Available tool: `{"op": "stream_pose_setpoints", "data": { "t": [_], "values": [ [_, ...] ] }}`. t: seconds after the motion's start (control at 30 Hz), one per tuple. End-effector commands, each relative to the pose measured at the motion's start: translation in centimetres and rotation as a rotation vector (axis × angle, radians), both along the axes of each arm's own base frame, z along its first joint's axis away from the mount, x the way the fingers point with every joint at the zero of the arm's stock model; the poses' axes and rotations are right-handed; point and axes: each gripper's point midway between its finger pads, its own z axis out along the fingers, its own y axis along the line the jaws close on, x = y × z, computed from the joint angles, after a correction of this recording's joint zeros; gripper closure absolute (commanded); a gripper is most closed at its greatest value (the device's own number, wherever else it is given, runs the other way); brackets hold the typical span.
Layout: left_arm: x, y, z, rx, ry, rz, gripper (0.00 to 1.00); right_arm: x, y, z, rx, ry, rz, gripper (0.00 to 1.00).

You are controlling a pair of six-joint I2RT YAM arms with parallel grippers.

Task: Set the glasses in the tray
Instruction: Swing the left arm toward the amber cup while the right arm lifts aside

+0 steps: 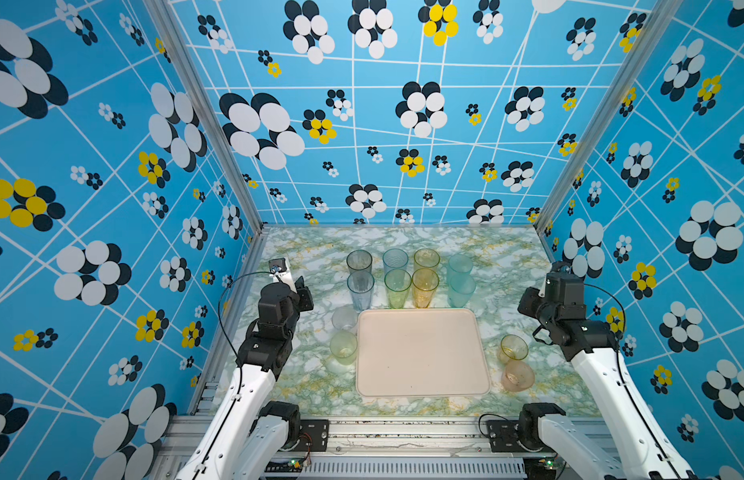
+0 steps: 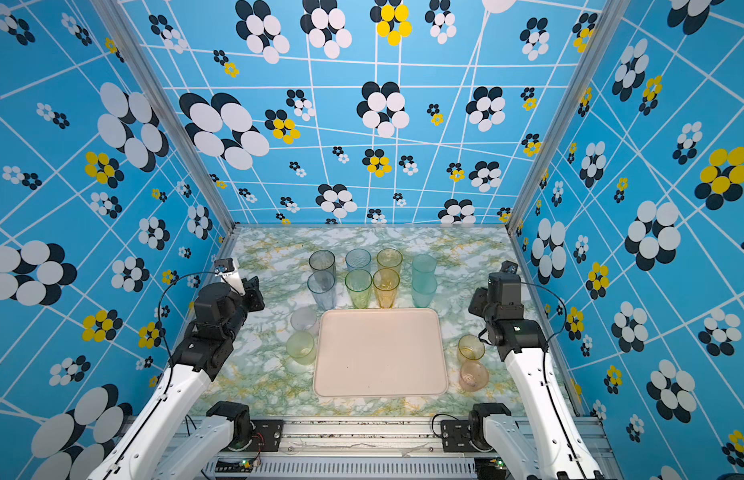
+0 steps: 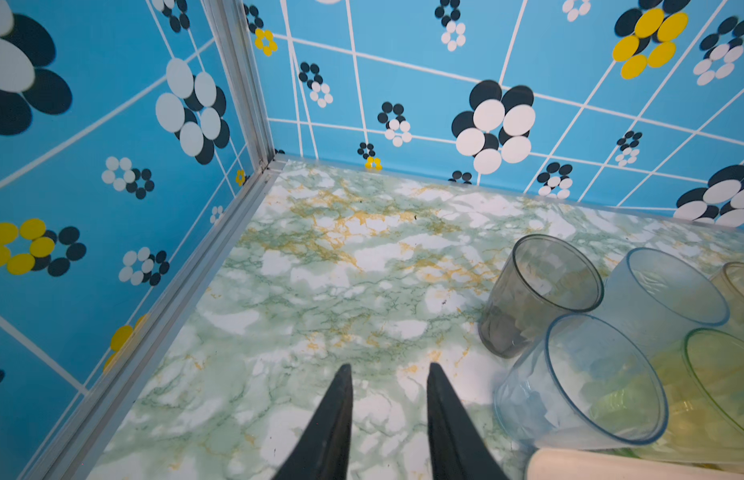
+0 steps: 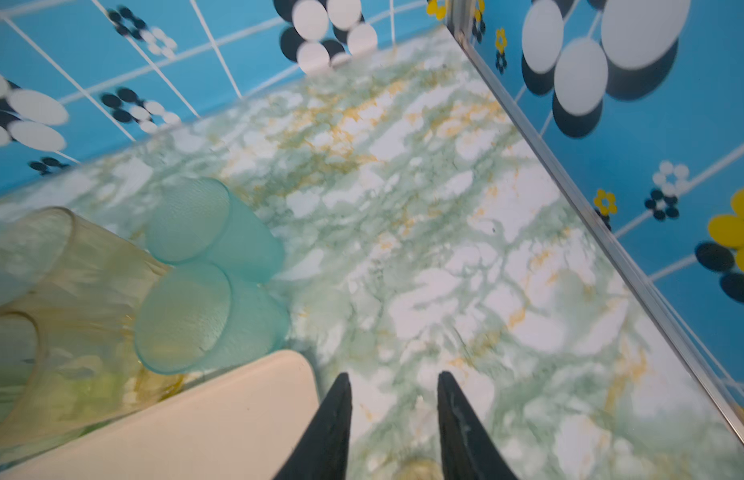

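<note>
The cream tray (image 1: 422, 353) lies in the middle of the table with nothing in it. Several tall glasses stand in two rows behind it, from grey (image 1: 359, 262) to teal (image 1: 460, 266). A clear short glass (image 1: 344, 319) and a green one (image 1: 343, 347) stand left of the tray. An amber one (image 1: 514, 348) and a pink one (image 1: 517, 376) stand to its right. My left gripper (image 3: 390, 365) hovers open over bare table, left of the grey glass (image 3: 536, 291). My right gripper (image 4: 393, 374) is open beside the tray corner (image 4: 278, 374), holding nothing.
Patterned blue walls with metal posts (image 1: 245, 199) close in the table on three sides. Both arms (image 1: 274, 316) come in from the front rail. Bare marble-patterned table (image 1: 507, 257) shows at the back and near the side walls.
</note>
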Motion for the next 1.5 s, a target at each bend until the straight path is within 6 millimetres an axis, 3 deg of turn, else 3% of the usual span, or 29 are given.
{"op": "stream_pose_setpoints", "data": {
  "t": [0.0,0.23,0.37,0.63,0.93,1.13,1.2,1.3,1.47],
  "values": [
    [0.5,-1.1,-0.1,-0.033,0.072,-0.042,0.70,-4.5,-1.0,-2.8,-0.010,0.232,-0.076,0.64],
    [1.7,-2.2,0.1,-0.069,0.082,-0.087,0.71,-4.9,-0.3,-7.0,0.039,0.349,-0.076,0.65],
    [1.3,-2.2,-0.2,-0.058,0.095,-0.091,0.70,-5.2,-0.2,-8.4,0.051,0.389,-0.080,0.65],
    [1.2,-2.1,-0.1,-0.050,0.098,-0.091,0.69,-5.3,-0.3,-8.9,0.076,0.409,-0.093,0.65],
    [1.3,-3.4,0.2,-0.073,0.127,-0.162,0.70,-5.2,0.1,-9.3,0.109,0.433,-0.072,0.64],
    [1.2,-4.1,0.5,-0.081,0.133,-0.199,0.72,-4.9,0.8,-7.5,0.131,0.401,-0.027,0.65],
    [0.9,-5.6,1.3,-0.078,0.140,-0.266,0.76,-4.6,1.0,-6.3,0.144,0.358,-0.020,0.64],
    [0.0,-10.2,2.9,-0.065,0.175,-0.439,0.82,-3.5,1.2,-4.4,0.156,0.279,-0.017,0.60],
    [-2.9,-21.0,4.5,0.050,0.234,-0.737,0.86,-0.5,1.0,-0.8,0.137,0.181,0.007,0.54]
  ]
}}
